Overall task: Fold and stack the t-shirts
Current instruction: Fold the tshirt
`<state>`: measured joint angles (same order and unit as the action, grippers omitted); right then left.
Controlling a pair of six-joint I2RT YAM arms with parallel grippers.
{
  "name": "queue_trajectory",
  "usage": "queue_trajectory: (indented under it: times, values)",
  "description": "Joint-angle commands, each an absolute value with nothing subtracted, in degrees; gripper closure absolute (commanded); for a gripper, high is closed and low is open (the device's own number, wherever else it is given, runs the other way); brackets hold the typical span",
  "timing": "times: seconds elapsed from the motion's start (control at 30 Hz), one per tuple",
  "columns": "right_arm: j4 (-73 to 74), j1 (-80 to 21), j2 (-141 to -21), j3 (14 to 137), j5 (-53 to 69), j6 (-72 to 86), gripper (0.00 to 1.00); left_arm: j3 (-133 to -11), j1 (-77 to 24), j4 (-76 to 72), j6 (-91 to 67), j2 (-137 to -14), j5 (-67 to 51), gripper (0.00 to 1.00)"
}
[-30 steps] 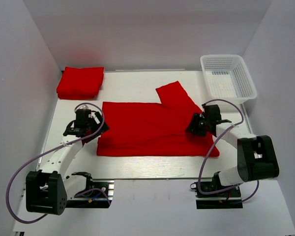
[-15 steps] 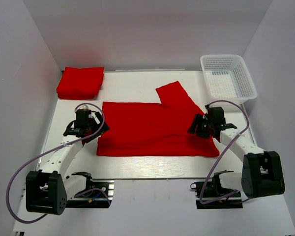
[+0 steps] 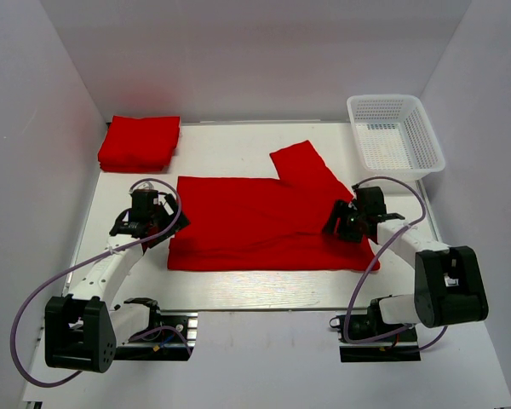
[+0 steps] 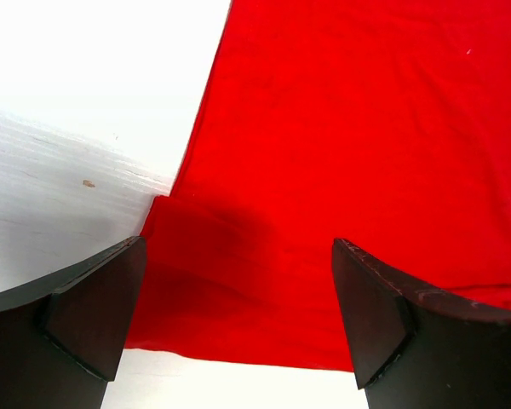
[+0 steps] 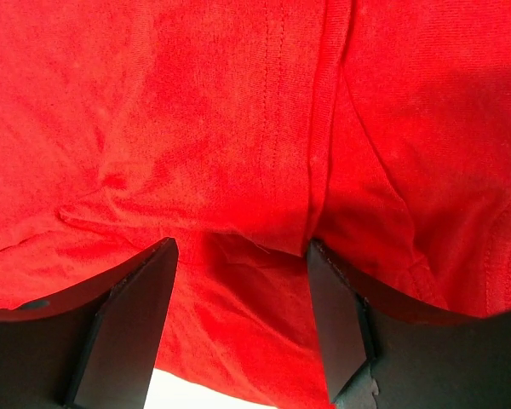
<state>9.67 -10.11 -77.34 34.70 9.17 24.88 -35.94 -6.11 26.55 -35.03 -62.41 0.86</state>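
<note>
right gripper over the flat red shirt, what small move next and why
Probably lower the right gripper and close: its jaws stand open over the spread bright red cloth t-shirt, a stitched fold between them, nothing pinched yet. The left gripper is open too, at the shirt's left edge.

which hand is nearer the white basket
Right. The right hand is at the spread shirt's edge nearest the basket; the left hand is at the shirt's opposite edge.

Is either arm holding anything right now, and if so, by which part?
Nothing is held. The left gripper and the right gripper both hang open over the spread t-shirt, with no cloth pinched between their fingers.
</note>
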Motion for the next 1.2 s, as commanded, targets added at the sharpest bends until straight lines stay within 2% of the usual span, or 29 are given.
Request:
queue_trajectory:
  times: [0.0,0.17,0.2,0.27,1.03,1.17]
  values:
    - [7.12,-9.93,-79.10,35.07,9.67,24.52,0.31,-35.51,-5.89,26.19,-34.89,-61.00,1.32,0.00]
    - [5.89,-9.93,-79.98,36.03,10.63,24.52,0.31,-35.51,-5.89,26.19,-34.89,-61.00,1.32,0.00]
    - [5.45,-10.02,-79.89,36.30,10.81,24.35,0.28,-35.51,-5.89,26.19,-34.89,-61.00,1.32,0.00]
    - [5.71,-9.93,-79.98,36.91,10.81,24.52,0.10,-35.51,-5.89,26.19,-34.89,-61.00,1.32,0.00]
    - [1.05,-10.37,-81.39,38.32,15.73,26.10,0.10,-35.51,-5.89,25.66,-34.89,-61.52,1.32,0.00]
    - [-3.86,-10.28,-80.51,37.97,15.65,27.68,0.10,-35.51,-5.89,25.66,-34.89,-61.52,0.71,0.00]
